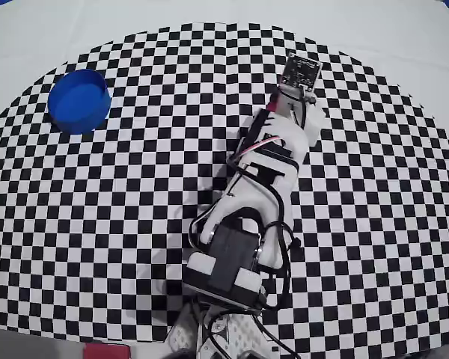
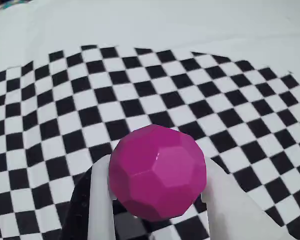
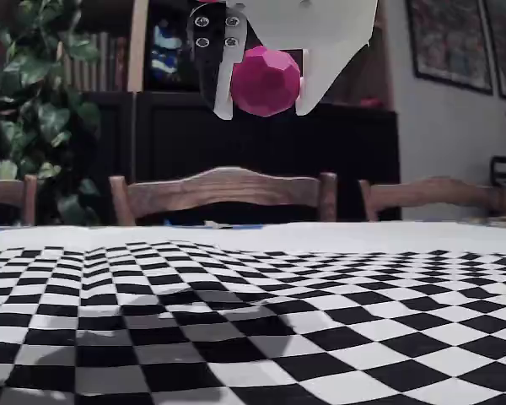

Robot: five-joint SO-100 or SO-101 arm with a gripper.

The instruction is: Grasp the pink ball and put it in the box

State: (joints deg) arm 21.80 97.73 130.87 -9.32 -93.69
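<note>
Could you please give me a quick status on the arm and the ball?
Gripper shut on pink ball, lifted clear of the checkered table. Blue box empty, far left in the overhead view. Path looks unobstructed.

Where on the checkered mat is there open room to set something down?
Free: the mat's right side and the wide stretch between the round blue container and the white arm. Crowded: the centre under the arm, whose hand holds the faceted pink ball aloft.

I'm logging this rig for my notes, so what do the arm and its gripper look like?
The arm is mostly white plastic with black motor blocks, pink-red trim near the wrist, and loose black and white cables looping near the base. A small dark circuit board sits at its tip. The gripper has two white fingers and a black section with screws.
</note>
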